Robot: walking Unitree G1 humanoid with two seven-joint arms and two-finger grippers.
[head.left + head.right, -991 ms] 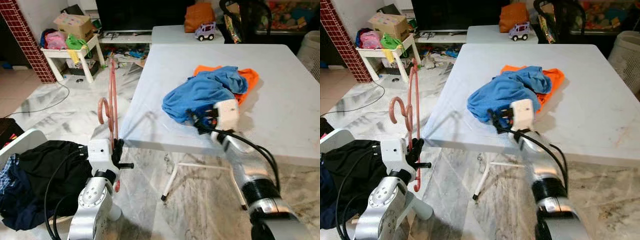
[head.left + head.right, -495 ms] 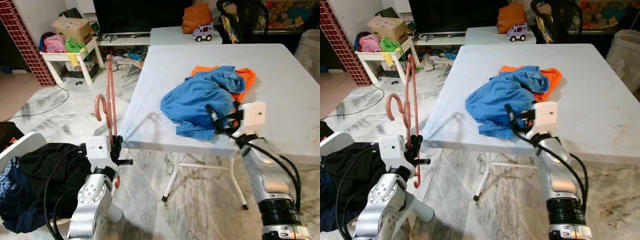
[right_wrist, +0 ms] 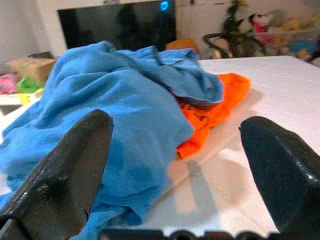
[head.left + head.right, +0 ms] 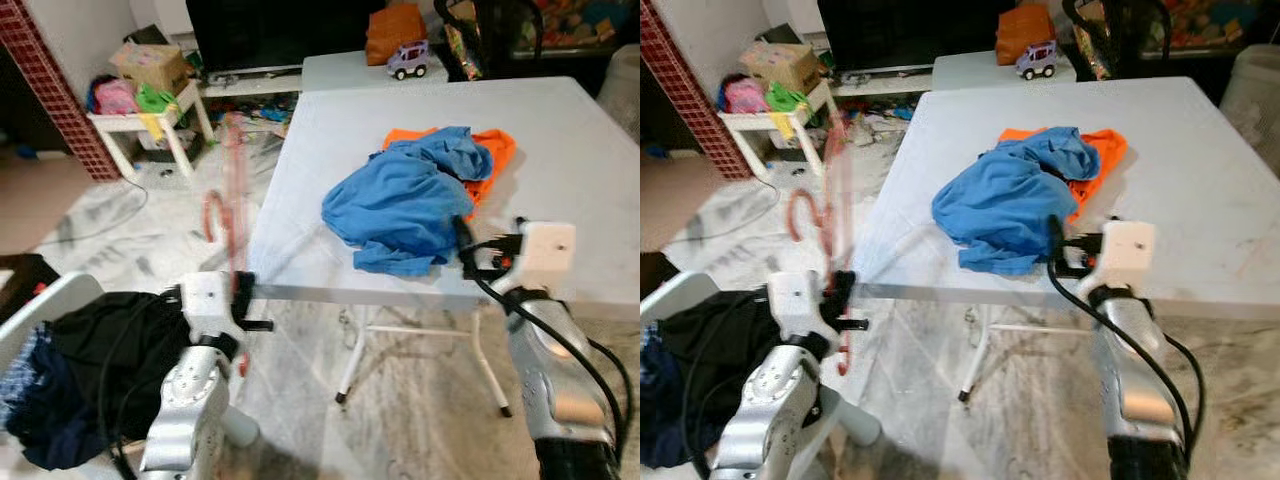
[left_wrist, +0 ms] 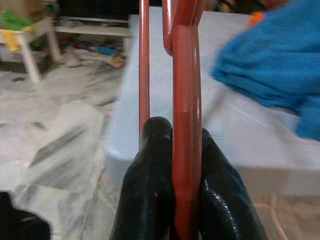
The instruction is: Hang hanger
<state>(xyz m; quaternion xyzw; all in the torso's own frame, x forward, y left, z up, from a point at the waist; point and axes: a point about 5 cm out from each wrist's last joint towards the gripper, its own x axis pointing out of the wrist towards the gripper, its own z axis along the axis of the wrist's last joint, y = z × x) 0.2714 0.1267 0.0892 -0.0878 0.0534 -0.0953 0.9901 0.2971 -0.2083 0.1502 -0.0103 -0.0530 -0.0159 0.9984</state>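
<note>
Hanger (image 5: pixel 186 115) stands upright, clamped in the left hand (image 5: pixel 186 200); right hand (image 3: pixel 175 200) gapes beside blue cloth (image 3: pixel 115 125).

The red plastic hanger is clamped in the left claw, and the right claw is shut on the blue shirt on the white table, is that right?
Not quite. The red plastic hanger is clamped in the left claw, but the right claw is open, not shut on the blue shirt. The right wrist view shows its fingers spread wide before the shirt on the white table, holding nothing.

Bright, even indoor light; head views motion-blurred, wrist backgrounds soft; faint shadows.
</note>
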